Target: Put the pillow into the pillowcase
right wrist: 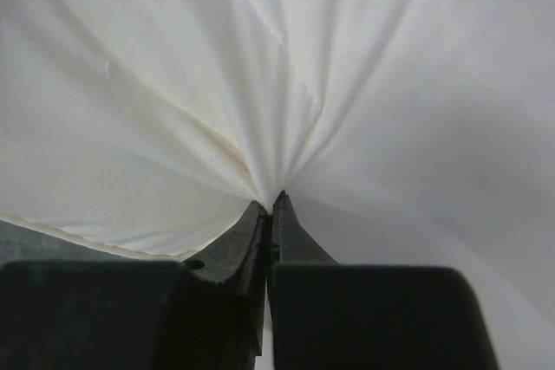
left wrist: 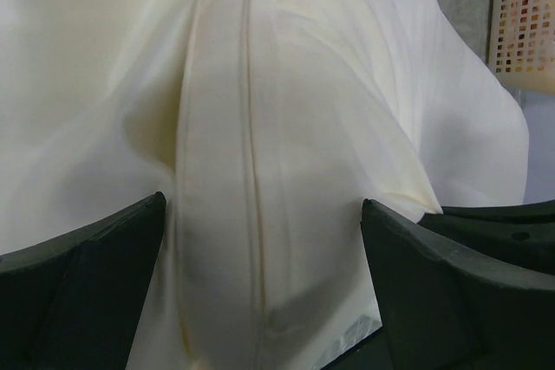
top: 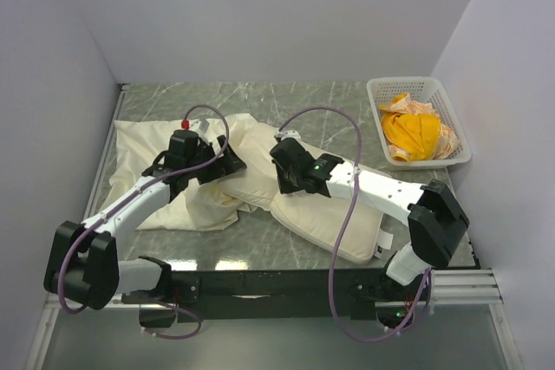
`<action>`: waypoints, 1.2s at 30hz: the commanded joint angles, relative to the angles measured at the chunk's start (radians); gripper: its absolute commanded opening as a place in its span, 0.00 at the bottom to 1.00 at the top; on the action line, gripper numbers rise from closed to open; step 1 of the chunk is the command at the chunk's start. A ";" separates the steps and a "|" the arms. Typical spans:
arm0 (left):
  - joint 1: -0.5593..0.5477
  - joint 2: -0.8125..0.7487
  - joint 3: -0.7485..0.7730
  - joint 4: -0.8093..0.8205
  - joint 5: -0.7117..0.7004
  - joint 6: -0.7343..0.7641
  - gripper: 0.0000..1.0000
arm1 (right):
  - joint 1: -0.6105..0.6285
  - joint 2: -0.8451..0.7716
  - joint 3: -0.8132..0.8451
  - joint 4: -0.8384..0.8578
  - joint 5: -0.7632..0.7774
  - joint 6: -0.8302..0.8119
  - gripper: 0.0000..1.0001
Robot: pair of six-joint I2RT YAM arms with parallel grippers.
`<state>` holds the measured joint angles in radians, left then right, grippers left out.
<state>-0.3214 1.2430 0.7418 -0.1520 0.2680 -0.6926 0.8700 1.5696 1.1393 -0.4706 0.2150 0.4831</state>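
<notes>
The plump cream pillow [top: 321, 214] lies slantwise across the table's middle, with white tags at its near right edge. The limp pillowcase [top: 143, 149] is spread flat to the left, and the pillow's far left end reaches it. My right gripper [top: 279, 169] rests on the pillow's upper part. In the right wrist view the right gripper [right wrist: 270, 201] is shut on a pinch of the pillow's [right wrist: 286, 84] fabric, and folds fan out from it. My left gripper [top: 227, 162] is wide open at the pillow's left end. In the left wrist view the left gripper [left wrist: 262, 214] stands astride a seamed cream ridge [left wrist: 251, 171].
A white basket [top: 416, 119] holding orange-yellow cloth [top: 412, 132] stands at the back right, and the left wrist view catches the basket [left wrist: 525, 15] in its top right corner. White walls close in the marble table [top: 329, 106] on three sides. Purple cables arch over both arms.
</notes>
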 commanded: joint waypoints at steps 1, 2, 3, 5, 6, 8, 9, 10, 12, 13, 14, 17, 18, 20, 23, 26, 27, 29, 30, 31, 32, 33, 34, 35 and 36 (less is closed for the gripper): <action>-0.042 0.073 0.070 0.072 0.016 0.005 0.99 | 0.001 -0.025 0.020 0.061 0.052 0.029 0.00; -0.054 0.085 0.088 0.069 0.010 0.011 0.97 | 0.003 -0.023 0.042 0.047 0.067 0.035 0.00; -0.064 0.093 0.096 0.063 -0.001 0.015 0.93 | 0.001 -0.025 0.060 0.011 0.082 0.037 0.00; -0.084 0.101 0.110 0.055 -0.024 0.018 0.77 | 0.004 -0.025 0.146 -0.048 0.157 0.041 0.00; -0.088 0.098 0.111 0.052 -0.027 0.015 0.58 | 0.006 -0.022 0.183 -0.115 0.188 0.043 0.00; -0.094 0.070 0.114 0.043 -0.042 0.013 0.33 | 0.009 -0.002 0.311 -0.225 0.254 0.043 0.00; -0.097 0.056 0.113 0.042 -0.047 0.010 0.14 | 0.011 0.006 0.359 -0.259 0.271 0.048 0.00; -0.102 0.026 0.111 0.042 -0.047 0.008 0.09 | 0.015 0.015 0.451 -0.290 0.286 0.048 0.00; -0.105 -0.002 0.111 0.036 -0.047 0.004 0.05 | 0.029 0.039 0.531 -0.351 0.328 0.049 0.00; -0.108 -0.020 0.116 0.026 -0.046 0.008 0.06 | 0.034 0.049 0.600 -0.370 0.343 0.051 0.00; -0.110 -0.028 0.126 0.017 -0.044 0.013 0.09 | 0.040 0.072 0.632 -0.408 0.353 0.054 0.00; -0.113 -0.043 0.136 -0.020 -0.052 0.041 0.20 | 0.047 0.107 0.727 -0.466 0.400 0.060 0.00; -0.113 -0.050 0.131 -0.027 -0.056 0.044 0.20 | 0.052 0.113 0.741 -0.477 0.417 0.060 0.00; -0.113 -0.057 0.101 -0.024 -0.061 0.042 0.17 | 0.061 0.127 0.783 -0.515 0.466 0.063 0.00; -0.117 -0.074 0.027 0.032 -0.043 0.016 0.09 | 0.078 0.153 0.852 -0.581 0.555 0.060 0.00; -0.168 -0.062 -0.024 0.104 -0.038 -0.022 0.07 | 0.070 0.165 0.866 -0.605 0.653 0.045 0.00; -0.189 -0.039 -0.027 0.118 -0.049 -0.037 0.06 | 0.066 0.168 0.863 -0.626 0.681 0.045 0.00; -0.263 -0.007 -0.021 0.144 -0.082 -0.050 0.06 | 0.034 0.164 0.838 -0.652 0.724 0.058 0.00; -0.287 0.037 -0.015 0.146 -0.099 -0.056 0.06 | 0.020 0.158 0.820 -0.654 0.730 0.067 0.00; -0.327 0.061 -0.007 0.170 -0.116 -0.059 0.06 | -0.012 0.147 0.760 -0.646 0.733 0.077 0.00; -0.346 0.085 0.010 0.198 -0.133 -0.065 0.06 | -0.031 0.118 0.723 -0.622 0.730 0.081 0.00; -0.361 0.148 0.021 0.210 -0.135 -0.068 0.06 | -0.054 0.103 0.687 -0.609 0.719 0.089 0.00; -0.393 0.180 0.036 0.218 -0.136 -0.070 0.06 | -0.081 0.084 0.606 -0.591 0.709 0.097 0.00; -0.410 0.217 0.068 0.226 -0.142 -0.073 0.06 | -0.135 0.046 0.562 -0.545 0.699 0.098 0.00; -0.448 0.289 0.085 0.244 -0.145 -0.076 0.07 | -0.167 0.026 0.518 -0.524 0.678 0.103 0.00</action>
<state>-0.6662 1.3777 0.7868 0.1371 0.1078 -0.7921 0.8581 1.7428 1.7584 -1.1679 0.6701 0.5442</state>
